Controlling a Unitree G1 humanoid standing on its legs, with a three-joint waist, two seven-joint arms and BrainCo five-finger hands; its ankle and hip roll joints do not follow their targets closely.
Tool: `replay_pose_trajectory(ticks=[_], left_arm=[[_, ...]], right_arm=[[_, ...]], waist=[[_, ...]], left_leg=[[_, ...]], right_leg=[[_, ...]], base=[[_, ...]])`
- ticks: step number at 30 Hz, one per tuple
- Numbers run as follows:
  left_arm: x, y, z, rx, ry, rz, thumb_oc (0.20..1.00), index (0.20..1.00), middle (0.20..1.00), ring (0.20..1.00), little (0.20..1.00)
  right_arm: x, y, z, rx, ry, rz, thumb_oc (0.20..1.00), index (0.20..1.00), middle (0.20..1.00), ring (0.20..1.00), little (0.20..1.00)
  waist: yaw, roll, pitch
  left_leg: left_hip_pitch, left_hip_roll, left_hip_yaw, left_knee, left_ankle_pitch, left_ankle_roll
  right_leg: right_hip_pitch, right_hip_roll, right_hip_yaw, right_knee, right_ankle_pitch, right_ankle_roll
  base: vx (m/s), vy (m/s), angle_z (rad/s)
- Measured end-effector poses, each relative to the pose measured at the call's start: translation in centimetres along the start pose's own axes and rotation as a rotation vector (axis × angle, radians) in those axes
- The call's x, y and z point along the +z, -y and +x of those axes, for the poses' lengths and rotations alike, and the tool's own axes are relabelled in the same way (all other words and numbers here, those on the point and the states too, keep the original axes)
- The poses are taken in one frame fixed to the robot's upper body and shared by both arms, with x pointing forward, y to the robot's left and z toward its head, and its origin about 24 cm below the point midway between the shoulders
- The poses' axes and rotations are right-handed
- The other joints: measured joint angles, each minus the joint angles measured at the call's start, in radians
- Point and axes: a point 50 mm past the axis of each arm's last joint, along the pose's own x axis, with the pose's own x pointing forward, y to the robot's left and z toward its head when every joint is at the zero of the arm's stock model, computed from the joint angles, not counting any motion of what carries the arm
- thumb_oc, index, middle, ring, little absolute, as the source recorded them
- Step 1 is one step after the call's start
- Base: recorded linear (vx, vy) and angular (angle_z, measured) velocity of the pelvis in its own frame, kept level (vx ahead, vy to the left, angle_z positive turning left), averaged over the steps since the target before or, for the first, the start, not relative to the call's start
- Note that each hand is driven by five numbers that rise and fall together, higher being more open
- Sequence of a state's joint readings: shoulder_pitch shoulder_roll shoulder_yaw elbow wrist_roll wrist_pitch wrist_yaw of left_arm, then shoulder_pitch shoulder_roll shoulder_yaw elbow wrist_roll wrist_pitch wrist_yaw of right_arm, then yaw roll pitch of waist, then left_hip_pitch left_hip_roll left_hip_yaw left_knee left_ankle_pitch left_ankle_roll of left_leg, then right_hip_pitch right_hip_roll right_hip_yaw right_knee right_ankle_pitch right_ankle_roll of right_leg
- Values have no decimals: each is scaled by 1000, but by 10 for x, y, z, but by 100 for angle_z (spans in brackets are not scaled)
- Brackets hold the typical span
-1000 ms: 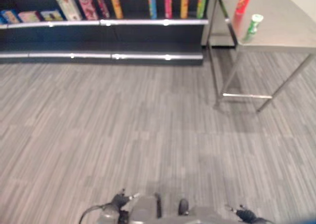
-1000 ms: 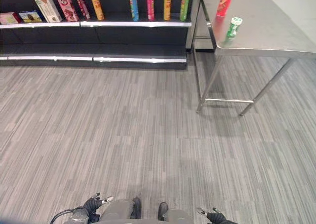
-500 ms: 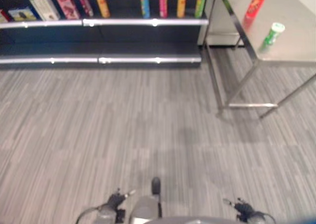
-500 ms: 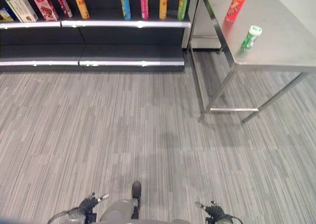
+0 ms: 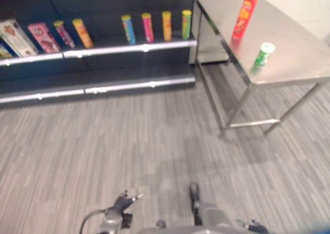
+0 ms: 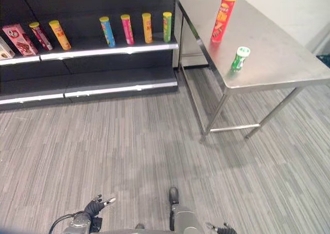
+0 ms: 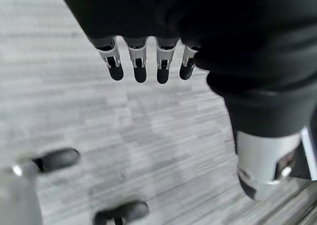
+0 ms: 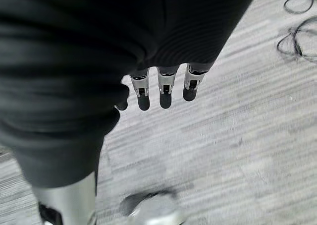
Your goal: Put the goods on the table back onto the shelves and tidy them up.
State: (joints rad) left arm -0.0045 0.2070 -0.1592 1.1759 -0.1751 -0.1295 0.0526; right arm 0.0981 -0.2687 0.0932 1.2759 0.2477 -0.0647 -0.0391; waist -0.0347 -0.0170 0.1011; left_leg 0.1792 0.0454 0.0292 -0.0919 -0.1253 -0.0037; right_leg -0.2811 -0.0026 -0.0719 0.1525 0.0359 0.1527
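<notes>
Steel table (image 6: 289,64): red can (image 6: 221,18), green can (image 6: 239,59).

The left hand (image 6: 94,207) is hanging low at the robot's left side, at the bottom edge of the eye views, its fingers (image 7: 140,69) pointing down and tilted forward in a loose row and closing on nothing. The right hand (image 6: 223,228) is barely peeking in at the lower right, and its fingers (image 8: 165,92) seem to be hanging relaxed and straight as well, though the thumb is hard to make out. Both hands are holding nothing.
</notes>
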Motion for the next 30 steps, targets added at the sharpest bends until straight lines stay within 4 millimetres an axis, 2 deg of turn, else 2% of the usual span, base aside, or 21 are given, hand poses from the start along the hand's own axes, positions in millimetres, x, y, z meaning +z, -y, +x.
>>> replay_pose_trajectory(ticks=[2,3,5,6,8,10,11,12,13,14,16,17,19,22,23,24,25,26,28,29,30], left_arm=[[-3,6,-1,-27,-6,20,1000,1000,1000,1000,1000],[-7,5,-1,-28,-27,34,1000,1000,1000,1000,1000],[-11,5,-2,-30,-40,36,1000,1000,1000,1000,1000],[-10,6,-2,-34,-38,38,1000,1000,1000,1000,1000],[0,7,0,-37,-4,28,1000,1000,1000,1000,1000],[0,2,0,-22,-8,25,1000,1000,1000,1000,1000],[-1,1,0,-20,-9,24,1000,1000,1000,1000,1000],[0,2,0,-22,-1,25,1000,1000,1000,1000,1000],[1,2,0,-22,-2,25,1000,1000,1000,1000,1000],[-2,4,0,-29,-15,24,1000,1000,1000,1000,1000],[1,0,1,-19,-6,29,1000,1000,1000,1000,1000],[5,2,1,-24,9,29,1000,1000,1000,1000,1000],[6,1,2,-22,11,30,1000,1000,1000,1000,1000],[-7,0,-1,-18,-30,29,1000,1000,1000,1000,1000],[-14,1,-3,-20,-50,26,1000,1000,1000,1000,1000],[-20,2,-5,-22,-63,24,1000,1000,1000,1000,1000],[-25,2,-7,-20,-79,21,1000,1000,1000,1000,1000],[-29,2,-8,-19,-87,21,1000,1000,1000,1000,1000],[-30,2,-9,-19,-91,18,1000,1000,1000,1000,1000],[-31,4,-9,-20,-92,16,1000,1000,1000,1000,1000],[-19,0,-6,-7,-53,20,1000,1000,1000,1000,1000]], right_arm=[[-4,5,0,-11,-18,-3,1000,1000,1000,1000,1000],[6,6,1,-16,5,3,1000,1000,1000,1000,1000],[18,8,2,-20,40,12,1000,1000,1000,1000,1000],[25,8,3,-18,73,25,1000,1000,1000,1000,1000],[28,9,3,-19,85,25,1000,1000,1000,1000,1000],[32,12,3,-27,92,20,1000,1000,1000,1000,1000],[32,11,3,-26,94,19,1000,1000,1000,1000,1000],[32,14,3,-31,90,14,1000,1000,1000,1000,1000],[31,15,3,-31,90,16,1000,1000,1000,1000,1000],[29,13,3,-28,82,6,1000,1000,1000,1000,1000],[24,8,2,-13,75,5,1000,1000,1000,1000,1000],[26,9,3,-16,78,5,1000,1000,1000,1000,1000],[32,8,3,-15,92,6,1000,1000,1000,1000,1000],[44,7,4,-15,119,8,1000,1000,1000,1000,1000],[48,7,4,-14,130,5,1000,1000,1000,1000,1000],[49,7,4,-13,136,6,1000,1000,1000,1000,1000],[53,6,5,-11,141,1,1000,1000,1000,1000,1000],[55,5,5,-10,138,-13,1000,1000,1000,1000,1000],[56,7,5,-18,139,-12,1000,1000,1000,1000,1000],[48,13,5,-31,116,-16,1000,1000,1000,1000,1000],[40,10,5,-20,95,-18,1000,1000,1000,1000,1000]], waist=[[4,30,-15],[3,36,-15],[7,26,-14],[6,13,-12],[21,-23,4],[34,-24,7],[38,-26,8],[41,-6,6],[37,-3,10],[29,7,8],[38,-26,4],[44,-26,5],[54,-19,9],[90,5,19],[99,12,21],[107,22,14],[114,28,14],[136,29,12],[137,47,1],[126,70,-7],[120,50,-2]], left_leg=[[5,26,-17,46,3,-5],[-8,42,-21,88,8,-33],[-32,43,-23,183,26,-81],[-105,37,-24,340,38,-127],[-263,21,-22,656,64,-185],[-343,16,15,794,70,-171],[-344,11,25,785,74,-165],[-359,20,41,715,71,-160],[-368,25,40,715,69,-162],[-383,46,49,665,62,-153],[-370,37,108,375,78,-139],[-366,40,115,185,138,-143],[-365,52,86,-8,223,-162],[-388,87,77,-6,287,-185],[-386,88,85,-5,290,-183],[-386,89,91,-3,291,-183],[-381,79,100,1,288,-176],[-372,79,123,-4,297,-153],[-361,71,154,-6,322,-116],[-340,78,172,-4,351,-27],[-318,64,185,-1,333,1]], right_leg=[[17,38,-13,12,-20,-32],[36,50,-19,2,-32,-53],[85,48,-30,-30,-38,-71],[122,41,-34,-69,-40,-78],[163,21,-38,-123,-36,-90],[226,16,-45,-180,-37,-100],[239,13,-44,-196,-44,-89],[218,29,-46,-140,-39,-136],[219,34,-67,-132,-21,-210],[252,51,-79,-154,-37,-232],[259,39,-80,-193,-35,-225],[274,50,-79,-229,-31,-220],[298,73,-59,-248,-20,-203],[351,108,-8,-248,-50,-236],[369,116,15,-247,-50,-225],[381,120,38,-244,-54,-232],[389,119,89,-243,-67,-213],[391,114,138,-243,-74,-205],[396,107,173,-242,-85,-186],[417,110,179,-232,-108,-156],[401,86,171,-164,-142,-90]], base=[[485,-111,44],[445,-135,7],[421,-150,23],[373,-147,51],[338,-118,20],[356,-37,-20],[392,-3,-26],[344,18,-23],[291,47,-12],[313,76,11],[416,95,7],[470,115,5],[463,142,-6],[371,184,-49],[398,330,-61],[522,444,-81],[455,385,-118],[325,278,-128],[240,213,-91],[210,203,-41],[209,203,-44]])
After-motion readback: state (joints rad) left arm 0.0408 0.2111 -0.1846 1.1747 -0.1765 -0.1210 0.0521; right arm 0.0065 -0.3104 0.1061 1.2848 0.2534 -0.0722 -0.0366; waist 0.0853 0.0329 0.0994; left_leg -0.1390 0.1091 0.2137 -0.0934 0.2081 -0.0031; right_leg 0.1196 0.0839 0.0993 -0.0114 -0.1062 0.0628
